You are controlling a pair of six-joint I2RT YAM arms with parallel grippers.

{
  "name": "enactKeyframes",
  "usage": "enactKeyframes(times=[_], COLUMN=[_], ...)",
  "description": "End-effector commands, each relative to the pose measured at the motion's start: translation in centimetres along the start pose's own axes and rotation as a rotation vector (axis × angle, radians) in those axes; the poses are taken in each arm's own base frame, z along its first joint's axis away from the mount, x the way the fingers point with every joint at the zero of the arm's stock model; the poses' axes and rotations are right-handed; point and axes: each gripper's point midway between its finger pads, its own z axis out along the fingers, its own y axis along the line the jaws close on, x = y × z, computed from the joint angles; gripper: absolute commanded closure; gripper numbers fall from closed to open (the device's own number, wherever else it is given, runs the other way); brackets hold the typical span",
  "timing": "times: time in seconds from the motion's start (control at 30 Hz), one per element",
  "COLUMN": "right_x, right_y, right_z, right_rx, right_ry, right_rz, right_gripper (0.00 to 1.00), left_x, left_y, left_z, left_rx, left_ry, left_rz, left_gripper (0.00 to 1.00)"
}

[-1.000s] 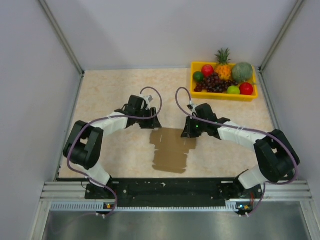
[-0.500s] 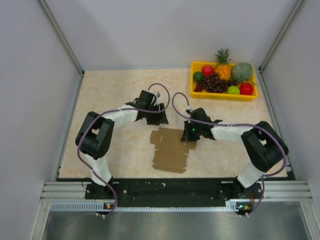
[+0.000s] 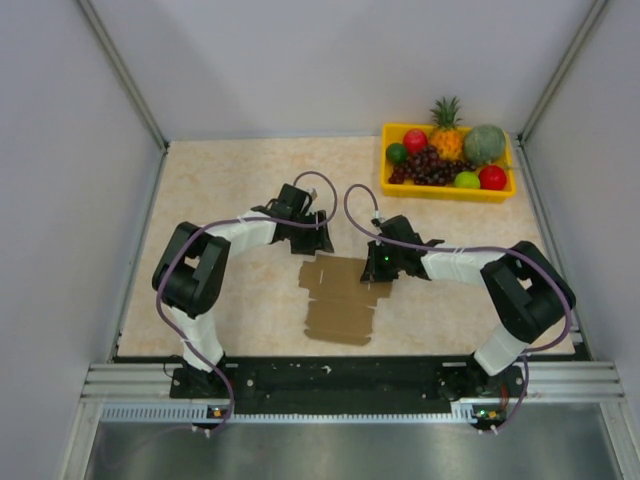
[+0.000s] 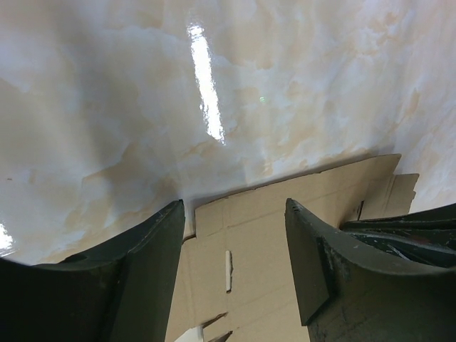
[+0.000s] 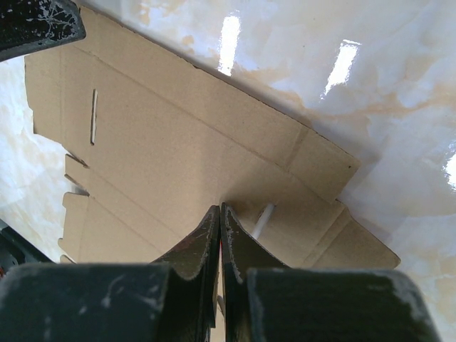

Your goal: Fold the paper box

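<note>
The box (image 3: 338,300) lies flat, midway along the surface's (image 3: 220,180) near edge. The left gripper (image 4: 231,235) has swung over its far edge, jaws open. The right gripper (image 5: 219,214) has closed empty, tips on the cardboard.

Right gripper (image 5: 220,209) closed, tips over flat paper box (image 5: 178,135).

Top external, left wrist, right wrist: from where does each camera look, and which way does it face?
Top external: above and behind the arms, looking down at the table, the flat paper box and the yellow fruit tray; both arms show.
Left wrist: on the left arm, looking down past the open left gripper at an edge of the box.
Right wrist: on the right arm, looking down along the shut right gripper at the box's middle.
Shared: both wrist views show the paper box.
</note>
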Motion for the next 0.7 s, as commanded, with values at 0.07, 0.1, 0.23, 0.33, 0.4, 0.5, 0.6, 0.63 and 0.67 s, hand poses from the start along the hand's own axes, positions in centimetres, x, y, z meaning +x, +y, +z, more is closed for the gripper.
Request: enactKeyframes(times=[0.07, 0.1, 0.23, 0.33, 0.4, 0.5, 0.6, 0.63, 0.67], right_x=[0.1, 0.1, 0.1, 0.1, 0.1, 0.0, 0.1, 0.2, 0.2], right_y=[-0.2, -0.1, 0.0, -0.1, 0.0, -0.1, 0.0, 0.0, -0.1], right_z=[0.6, 0.5, 0.4, 0.5, 0.5, 0.5, 0.6, 0.7, 0.7], right_rx=[0.013, 0.009, 0.006, 0.007, 0.006, 0.006, 0.002, 0.003, 0.003], right_ry=[-0.004, -0.005, -0.007, -0.005, -0.005, -0.005, -0.001, 0.005, 0.006], right_rz=[-0.003, -0.007, -0.007, -0.004, -0.004, -0.003, -0.001, -0.001, 0.001], right_gripper=[1.00, 1.00, 1.00, 1.00, 1.00, 1.00, 1.00, 1.00, 1.00], left_x=[2.7, 2.7, 2.9, 2.4, 2.0, 1.7, 1.3, 1.3, 1.1], left_y=[-0.2, -0.6, -1.3, -1.8, -2.3, -3.1, -4.0, -4.2, -4.4], left_z=[0.4, 0.1, -0.6, -1.3, -1.8, -2.3, -2.8, -2.9, -3.0], left_rx=[0.040, 0.058, 0.102, 0.117, 0.130, 0.154, 0.177, 0.183, 0.188], left_ry=[0.085, 0.080, 0.070, 0.032, 0.007, -0.010, -0.036, -0.041, -0.049], left_rz=[-0.040, -0.040, -0.046, -0.043, -0.041, -0.037, -0.041, -0.040, -0.040], left_gripper=[0.37, 0.37, 0.40, 0.41, 0.42, 0.44, 0.46, 0.47, 0.48])
